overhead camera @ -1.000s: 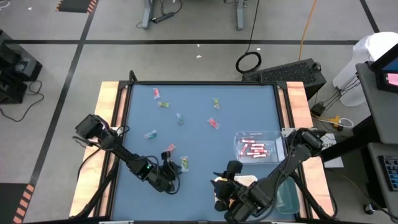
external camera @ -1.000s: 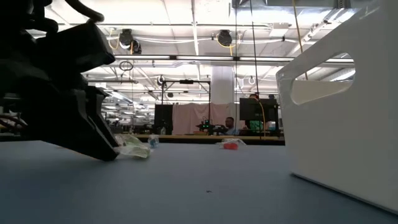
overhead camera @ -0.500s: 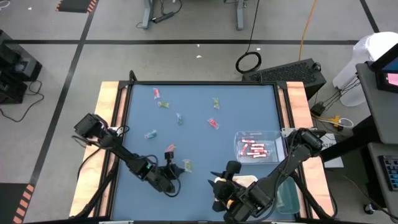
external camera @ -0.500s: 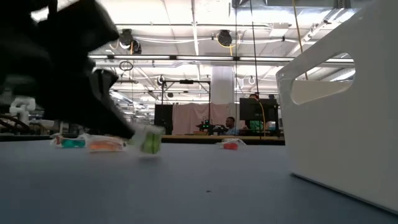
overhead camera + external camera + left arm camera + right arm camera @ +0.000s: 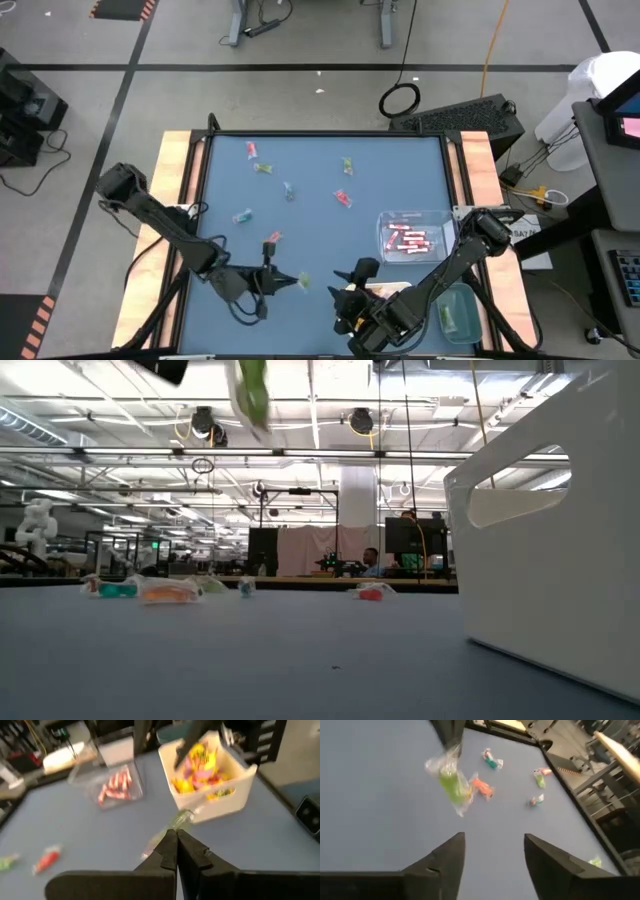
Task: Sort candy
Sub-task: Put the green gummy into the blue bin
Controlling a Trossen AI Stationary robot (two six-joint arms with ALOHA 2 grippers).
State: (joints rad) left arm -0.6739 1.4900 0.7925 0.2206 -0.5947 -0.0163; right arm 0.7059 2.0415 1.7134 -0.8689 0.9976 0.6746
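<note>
Candy lies scattered over my blue bench (image 5: 320,250), and one green-wrapped piece (image 5: 302,283) hangs in the air near the front edge, pinched by its clear wrapper tail in my left end effector (image 5: 283,281), whose fingers are pressed tight together on it. From my left wrist I see that same piece (image 5: 179,819) just past my fingertips, and beyond it a white bin (image 5: 212,802) heaped with yellow and pink sweets, with a clear tray (image 5: 111,784) of pink-red sticks farther along. My right end effector (image 5: 346,300) waits close by near the front edge, just beside the white bin (image 5: 392,288), its fingers spread apart and holding nothing; from that wrist the green piece (image 5: 451,782) dangles in front of the gap between my two fingers (image 5: 440,865). The clear tray (image 5: 418,236) with the pink-red sticks (image 5: 410,240) sits near the right edge, and a green-tinted tray (image 5: 455,310) stands at the front right corner. Loose pieces rest across the far half of the bench: a pink one (image 5: 251,150) and a yellow-green one (image 5: 263,168) toward the far left corner, a green one (image 5: 346,165), a red one (image 5: 343,199), a bluish one (image 5: 288,190), a teal one (image 5: 242,215) and an orange-pink one (image 5: 272,239) nearer the middle. At bench level the held piece (image 5: 250,390) hangs high above the surface, and the white bin wall (image 5: 550,540) fills the near right side.
</note>
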